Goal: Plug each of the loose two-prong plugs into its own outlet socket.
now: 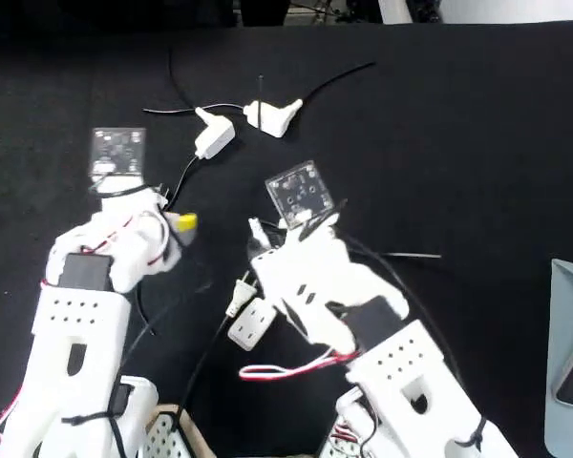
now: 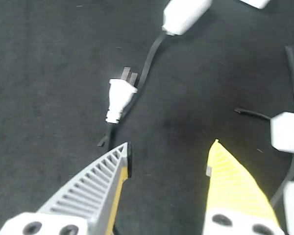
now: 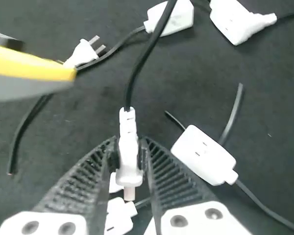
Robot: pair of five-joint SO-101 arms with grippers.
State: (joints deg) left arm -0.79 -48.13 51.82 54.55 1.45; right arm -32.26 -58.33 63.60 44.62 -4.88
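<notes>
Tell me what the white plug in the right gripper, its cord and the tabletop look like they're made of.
The white plug looks like smooth moulded plastic, faintly glossy. Its cord seems a black rubbery sheath, since it curves freely. The tabletop is probably matte black cloth or felt: no reflections.

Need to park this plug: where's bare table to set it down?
Free: the black table from the right arm to the grey container; also its far-left corner. Crowded: far sockets, and the near socket between the arms.

Plug (image 3: 128,142) between jaws; socket (image 3: 204,154) just beside.
</notes>
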